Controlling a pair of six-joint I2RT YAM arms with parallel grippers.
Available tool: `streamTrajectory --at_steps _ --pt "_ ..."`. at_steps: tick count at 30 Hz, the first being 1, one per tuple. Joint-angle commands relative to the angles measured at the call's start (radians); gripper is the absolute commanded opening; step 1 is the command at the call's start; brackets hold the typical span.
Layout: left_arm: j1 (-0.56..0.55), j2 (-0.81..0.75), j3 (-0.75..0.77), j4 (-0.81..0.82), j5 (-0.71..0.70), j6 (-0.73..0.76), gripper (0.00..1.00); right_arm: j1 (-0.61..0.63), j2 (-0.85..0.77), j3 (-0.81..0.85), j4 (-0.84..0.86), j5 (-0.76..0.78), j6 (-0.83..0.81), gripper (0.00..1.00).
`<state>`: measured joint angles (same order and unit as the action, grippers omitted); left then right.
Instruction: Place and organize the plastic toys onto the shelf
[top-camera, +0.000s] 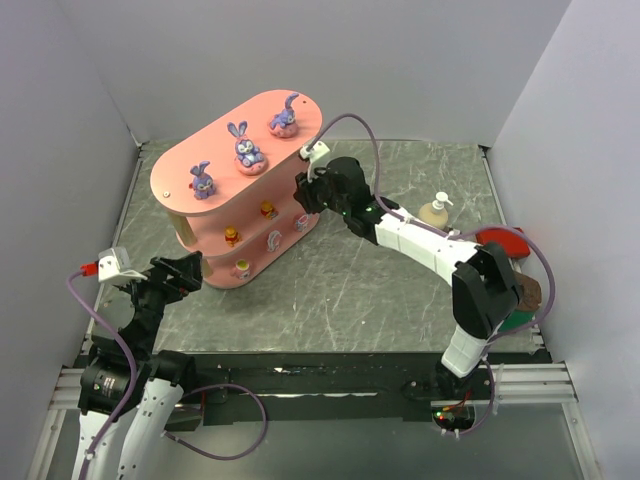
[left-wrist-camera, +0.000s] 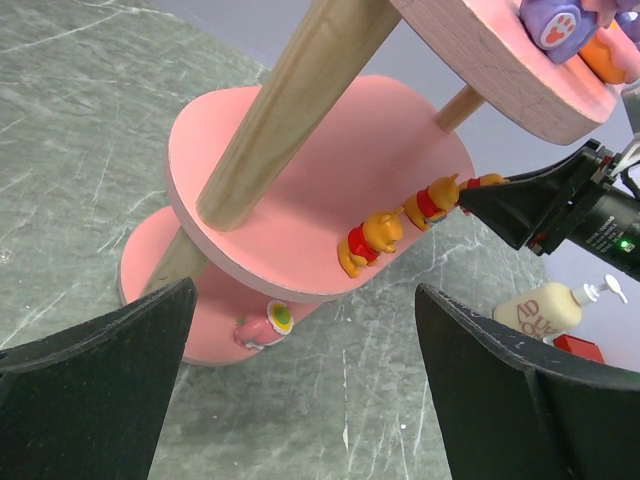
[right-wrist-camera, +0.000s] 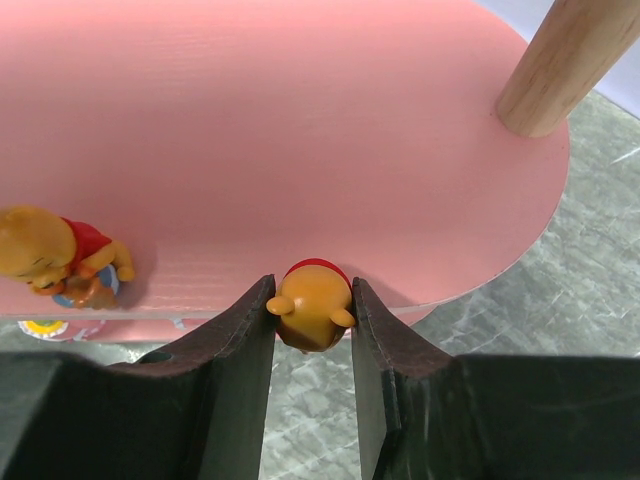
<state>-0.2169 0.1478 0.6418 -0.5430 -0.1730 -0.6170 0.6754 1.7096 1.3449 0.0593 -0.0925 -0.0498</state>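
Presently the right gripper (right-wrist-camera: 312, 290) is clamped on a small orange bear figurine (right-wrist-camera: 312, 308), one black finger against each side of it, low in the centre of the right wrist view. The figurine sits at the very rim of the middle board of the shelf (top-camera: 215, 165), on the shelf's right-hand end in the top view. A second orange bear (right-wrist-camera: 55, 250) stands on the same board at the left edge of the wrist frame, and the left wrist view shows another one (left-wrist-camera: 372, 238) beside it. Three purple bunnies (top-camera: 247, 150) line the top board, and pink-and-white toys (top-camera: 274, 241) sit on the bottom board. The left gripper (top-camera: 183, 270) hangs with its fingers spread wide, holding nothing, near the shelf's lower-left end. A cream pump bottle (top-camera: 436, 212) stands on the table (top-camera: 330, 290) at centre right.
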Motion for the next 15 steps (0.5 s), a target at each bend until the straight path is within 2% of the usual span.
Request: streamTrajectory --at_steps 1,5,9,15 --pt "0.010 0.012 0.019 0.031 0.017 0.010 0.96 0.000 0.036 0.065 0.045 0.020 -0.002 0.02" --pt "0.011 0.012 0.019 0.029 0.017 0.011 0.96 0.004 0.059 0.089 0.025 0.046 0.001 0.05" --pt "0.013 0.013 0.019 0.031 0.018 0.011 0.96 0.010 0.070 0.097 0.028 0.056 0.004 0.13" --pt "0.016 0.013 0.018 0.032 0.020 0.011 0.96 0.021 0.079 0.096 0.054 0.070 0.008 0.19"
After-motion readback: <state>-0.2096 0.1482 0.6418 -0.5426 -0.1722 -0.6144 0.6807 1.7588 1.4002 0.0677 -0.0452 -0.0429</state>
